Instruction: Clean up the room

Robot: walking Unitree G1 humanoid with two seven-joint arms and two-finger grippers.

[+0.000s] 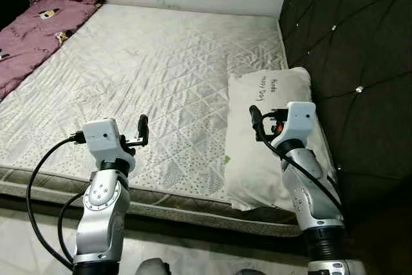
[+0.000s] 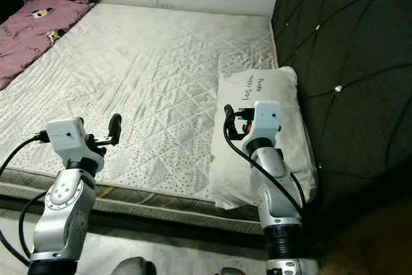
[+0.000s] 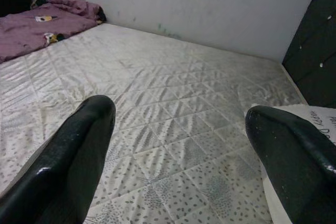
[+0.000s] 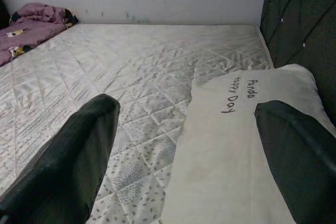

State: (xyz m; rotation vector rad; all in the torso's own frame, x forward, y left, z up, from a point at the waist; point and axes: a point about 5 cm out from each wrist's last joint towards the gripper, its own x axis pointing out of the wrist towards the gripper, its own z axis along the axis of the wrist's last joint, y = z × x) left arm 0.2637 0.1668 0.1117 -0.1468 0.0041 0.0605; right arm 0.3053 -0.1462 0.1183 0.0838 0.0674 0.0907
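While both my grippers hover fingers apart | pillow (image 1: pixel 267 136) overhangs mattress (image 1: pixel 148 82) near edge | clumsy grab could tip it off

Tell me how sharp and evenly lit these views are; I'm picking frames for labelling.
Left eye view: sharp; mattress evenly lit, headboard dark with glinting studs. Left wrist view: left pincer fingers soft, close up. Right wrist view: pillow lettering readable, right pincer fingers blurred.

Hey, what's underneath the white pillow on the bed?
The pillow lies on the quilted mattress, beside the dark tufted headboard. Whatever might be between pillow and mattress is covered, so I cannot tell.
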